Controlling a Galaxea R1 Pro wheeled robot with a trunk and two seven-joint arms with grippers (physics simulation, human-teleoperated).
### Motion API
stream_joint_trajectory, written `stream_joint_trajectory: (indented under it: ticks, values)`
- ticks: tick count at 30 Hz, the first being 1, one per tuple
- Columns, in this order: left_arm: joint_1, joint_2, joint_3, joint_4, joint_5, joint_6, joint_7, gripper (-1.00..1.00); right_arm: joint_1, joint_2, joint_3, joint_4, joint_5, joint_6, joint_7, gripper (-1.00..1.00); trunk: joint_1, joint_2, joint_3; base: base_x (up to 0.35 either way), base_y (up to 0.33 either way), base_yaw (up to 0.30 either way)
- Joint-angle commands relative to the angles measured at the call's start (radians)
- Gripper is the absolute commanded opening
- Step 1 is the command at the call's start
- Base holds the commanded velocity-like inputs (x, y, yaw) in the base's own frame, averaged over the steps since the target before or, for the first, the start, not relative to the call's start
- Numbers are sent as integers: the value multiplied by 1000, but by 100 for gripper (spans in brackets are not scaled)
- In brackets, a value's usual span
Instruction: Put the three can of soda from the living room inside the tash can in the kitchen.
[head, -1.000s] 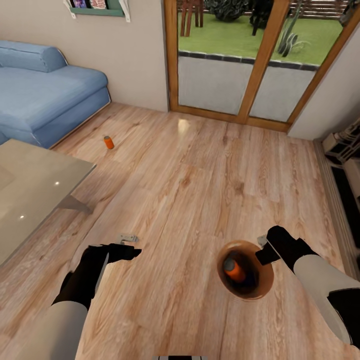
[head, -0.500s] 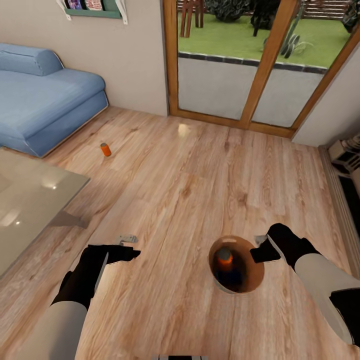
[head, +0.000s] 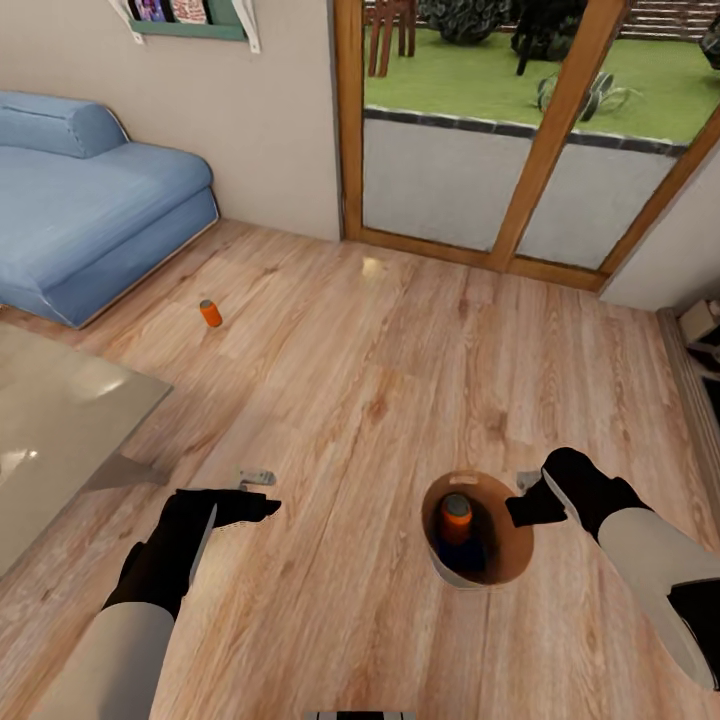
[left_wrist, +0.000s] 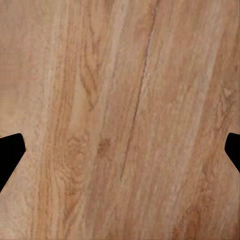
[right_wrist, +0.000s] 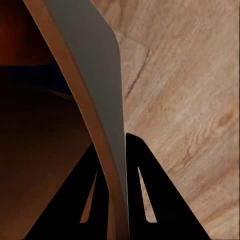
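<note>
The right gripper (head: 522, 497) is clamped on the rim of the tash can (head: 515, 555), one finger inside the wall and one outside, as the right wrist view shows (right_wrist: 116, 190). The bucket hangs above the wood floor (head: 400, 330) with its mouth facing upward, tipped a little toward the camera. Inside it an orange can of soda (head: 456, 518) stands with its long axis nearly upright, grey top up, beside something dark blue low in the bucket. A second orange can (head: 210, 313) stands upright on the floor near the blue sofa (head: 80, 220), well apart from both arms. The left gripper (head: 255, 493) holds nothing, its fingers (left_wrist: 10, 155) spread wide above bare floor, just beside the low grey table (head: 50, 420).
</note>
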Motion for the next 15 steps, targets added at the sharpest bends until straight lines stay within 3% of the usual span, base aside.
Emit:
stream_joint_trajectory:
  ticks: [1,15]
  values:
    - [0,0,0,0,0,0,0,100,0,-1,-4,0,-39,8,8,-100,0,0,0,326,0,202]
    - [0,-2,1,0,1,-2,1,100,-1,-4,-4,0,-39,9,8,-100,0,0,0,326,-63,245]
